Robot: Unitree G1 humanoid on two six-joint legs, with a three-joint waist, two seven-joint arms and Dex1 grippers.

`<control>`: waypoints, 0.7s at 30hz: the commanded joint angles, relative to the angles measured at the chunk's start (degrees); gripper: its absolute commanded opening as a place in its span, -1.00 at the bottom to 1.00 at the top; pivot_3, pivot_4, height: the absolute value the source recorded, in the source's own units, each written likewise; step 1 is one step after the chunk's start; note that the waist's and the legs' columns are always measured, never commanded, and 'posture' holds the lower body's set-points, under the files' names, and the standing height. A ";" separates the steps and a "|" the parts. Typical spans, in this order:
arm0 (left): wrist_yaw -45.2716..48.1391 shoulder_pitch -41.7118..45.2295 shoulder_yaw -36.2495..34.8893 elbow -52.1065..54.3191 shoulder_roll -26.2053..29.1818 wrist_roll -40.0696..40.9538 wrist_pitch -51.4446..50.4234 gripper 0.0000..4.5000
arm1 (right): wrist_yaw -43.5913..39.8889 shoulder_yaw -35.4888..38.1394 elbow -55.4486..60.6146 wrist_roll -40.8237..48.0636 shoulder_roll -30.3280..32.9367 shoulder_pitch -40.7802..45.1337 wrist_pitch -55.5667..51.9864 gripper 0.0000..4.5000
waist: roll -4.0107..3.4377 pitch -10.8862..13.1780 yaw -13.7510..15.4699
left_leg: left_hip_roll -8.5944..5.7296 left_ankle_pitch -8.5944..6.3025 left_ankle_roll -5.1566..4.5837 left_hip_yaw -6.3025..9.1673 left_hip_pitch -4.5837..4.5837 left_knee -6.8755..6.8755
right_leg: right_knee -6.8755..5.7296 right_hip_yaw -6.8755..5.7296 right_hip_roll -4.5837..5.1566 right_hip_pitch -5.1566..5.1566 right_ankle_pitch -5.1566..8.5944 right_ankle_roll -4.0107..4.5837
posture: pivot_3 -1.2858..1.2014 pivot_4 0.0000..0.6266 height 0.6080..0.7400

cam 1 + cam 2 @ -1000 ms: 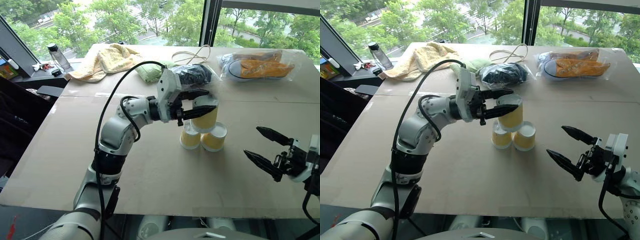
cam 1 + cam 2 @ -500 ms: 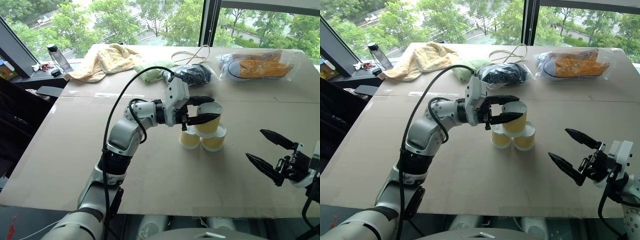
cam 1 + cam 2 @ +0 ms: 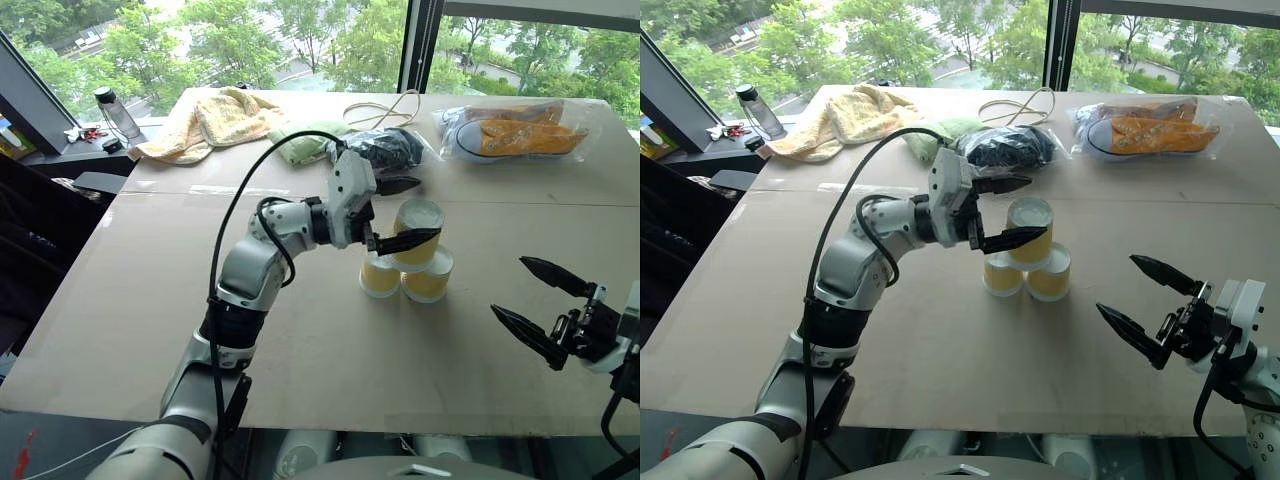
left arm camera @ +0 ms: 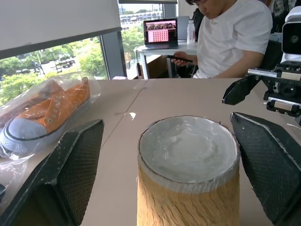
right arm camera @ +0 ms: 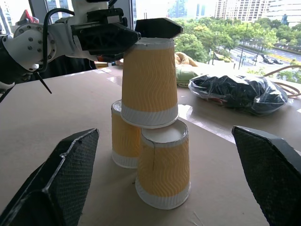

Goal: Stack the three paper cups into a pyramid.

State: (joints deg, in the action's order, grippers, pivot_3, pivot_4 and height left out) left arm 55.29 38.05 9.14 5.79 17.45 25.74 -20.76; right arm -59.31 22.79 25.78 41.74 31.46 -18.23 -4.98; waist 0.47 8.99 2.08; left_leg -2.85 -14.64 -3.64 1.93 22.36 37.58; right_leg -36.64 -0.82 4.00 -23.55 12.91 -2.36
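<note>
Releasing top cup (image 3: 417, 231) onto two base cups (image 3: 404, 280); my left gripper (image 3: 398, 213) now spread wide, empty. Right gripper (image 3: 538, 303) open, idle. Pyramid looks complete.

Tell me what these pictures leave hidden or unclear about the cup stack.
- Left yellow-tan paper base cup: right wrist view, partly hidden behind the nearer base cup and the top cup.
- Both base cups: left wrist view, hidden under the top cup.
- Clear plastic bag's dark contents: too small to identify.
- Person at the far desk: head cut off by the frame edge.
</note>
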 commanded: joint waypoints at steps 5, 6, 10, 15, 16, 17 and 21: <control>-1.26 -1.62 -5.72 11.15 4.66 6.07 -4.16 0.98 | -2.04 -0.76 -2.65 0.36 0.32 1.01 0.81 1.00 | -0.01 0.00 -0.11 | 0.00 0.00 0.01 0.00 -0.03 0.00 | -0.02 0.01 0.00 0.00 0.00 0.00 | 0.03 -0.52 1.00; -1.40 -2.38 -6.98 13.20 5.65 8.12 -5.68 0.98 | -2.47 -0.97 -3.65 0.16 0.37 1.49 1.02 1.00 | -0.01 0.00 -0.14 | 0.00 0.00 0.01 0.00 -0.03 0.00 | -0.03 0.01 0.00 0.00 0.00 0.01 | 0.03 -0.52 1.00; -3.43 -7.88 -12.84 19.72 10.76 15.91 -12.98 0.98 | -3.79 -1.81 -7.52 -0.72 0.16 3.43 1.95 1.00 | -0.02 -0.01 -0.65 | 0.02 0.00 0.00 0.00 -0.04 0.00 | -0.03 0.01 0.01 0.00 0.01 0.01 | 0.03 -0.52 1.00; -5.76 -25.90 -15.91 20.99 18.82 9.23 -11.77 0.98 | -5.12 -2.65 -15.46 -3.98 -1.19 5.98 5.95 1.00 | -0.05 -0.02 -1.31 | 0.02 -0.01 -0.01 -0.14 -0.40 -0.21 | -0.07 0.17 0.01 0.18 0.03 0.04 | 0.03 -0.52 1.00; -6.59 -29.54 -16.45 20.39 18.48 8.11 -10.27 0.98 | -5.88 -2.72 -17.23 -4.28 -1.25 6.16 6.53 1.00 | -0.05 -0.02 -1.25 | 0.04 -0.01 -0.01 -0.13 -0.40 -0.21 | -0.06 0.15 0.00 0.17 0.02 0.04 | 0.03 -0.52 1.00; -7.52 -32.51 -16.39 19.38 18.45 5.45 -7.76 0.98 | -6.53 -2.80 -18.69 -4.51 -1.19 6.35 6.94 1.00 | -0.05 -0.02 -1.23 | 0.04 -0.01 -0.01 -0.13 -0.39 -0.19 | -0.07 0.16 0.02 0.17 0.03 0.04 | 0.03 -0.52 1.00; -10.86 -41.67 -15.06 14.82 18.42 -5.27 2.70 0.98 | -8.98 -3.17 -24.02 -5.69 -0.24 7.64 8.38 1.00 | -0.04 -0.02 -0.89 | 0.04 -0.02 -0.01 -0.17 -0.40 -0.18 | -0.01 0.19 0.09 0.19 0.14 0.26 | 0.03 -0.52 1.00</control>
State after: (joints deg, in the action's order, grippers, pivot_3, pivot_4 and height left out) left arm 45.12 -2.88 -5.59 20.53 35.77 23.21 -22.56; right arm -66.99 18.84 2.34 36.27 30.41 -11.03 1.77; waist 0.43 8.97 1.18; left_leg -2.82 -14.67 -3.65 1.74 21.96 37.41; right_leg -36.65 -0.61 4.12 -23.36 13.06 -2.09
